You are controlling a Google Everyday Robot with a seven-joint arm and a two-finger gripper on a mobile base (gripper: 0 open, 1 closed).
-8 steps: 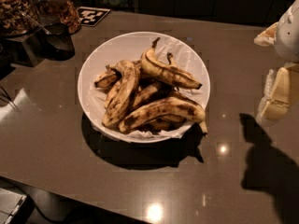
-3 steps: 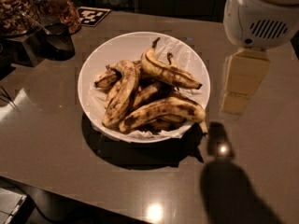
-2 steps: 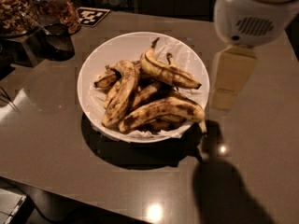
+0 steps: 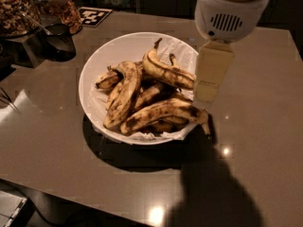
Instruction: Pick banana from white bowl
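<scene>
A: Gripper (image 4: 208, 91)?
B: Upper right, hovering at white bowl (image 4: 109, 56) rim, beside banana (image 4: 168, 72) lying atop pile, prob. lining up grab. Open/shut: can't tell; seems to hold nothing.

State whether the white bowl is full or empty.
Full: several bananas are piled in the white bowl; the end effector hangs at its right rim.

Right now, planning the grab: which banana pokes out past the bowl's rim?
The long front banana: its dark tip overhangs the bowl's right rim, below the hand. The others lie inside.
</scene>
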